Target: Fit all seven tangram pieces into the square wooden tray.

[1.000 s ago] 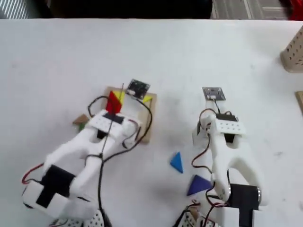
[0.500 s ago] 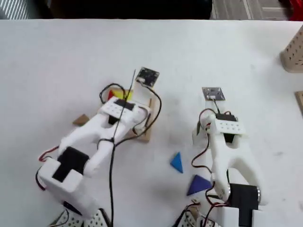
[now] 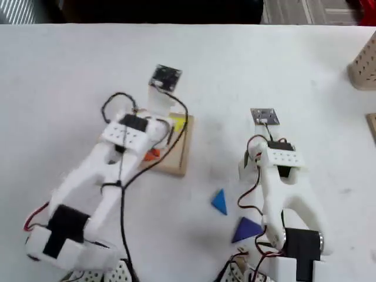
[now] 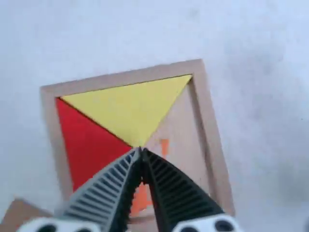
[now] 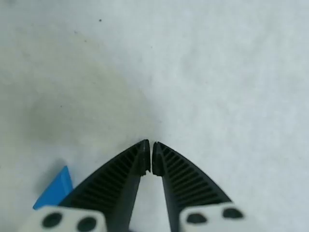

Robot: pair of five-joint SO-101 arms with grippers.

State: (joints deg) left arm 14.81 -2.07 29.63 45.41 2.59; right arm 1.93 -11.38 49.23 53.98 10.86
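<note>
— What is furthest left?

— The left gripper (image 4: 141,154), hanging over the square wooden tray (image 4: 208,126). Its jaws are pressed together right to the tips, with nothing between them.

— And inside the tray?

— A large yellow triangle (image 4: 128,106) and a large red triangle (image 4: 86,141) lie flat, edge to edge, each along one wall. An orange piece (image 4: 141,199) lies on the tray floor under the jaws, which hide part of it, so I cannot tell its shape. A brown piece (image 4: 14,215) sits on the table just off one tray corner.

— Moving right?

— On the white table (image 3: 70,64), between the tray and the right arm, lie a small blue triangle (image 3: 219,201) and near it a larger purple triangle (image 3: 245,229). Both are flat and outside the tray, and the purple one is just beside the right arm's base.

— And that arm's pincer?

— The right gripper (image 5: 149,155) points down at the table, well apart from the tray. Its jaws are closed to a hairline and grip nothing. The blue triangle lies near it.

— Anything beyond?

— A perforated wooden block (image 3: 364,64) at the table's right edge.
</note>
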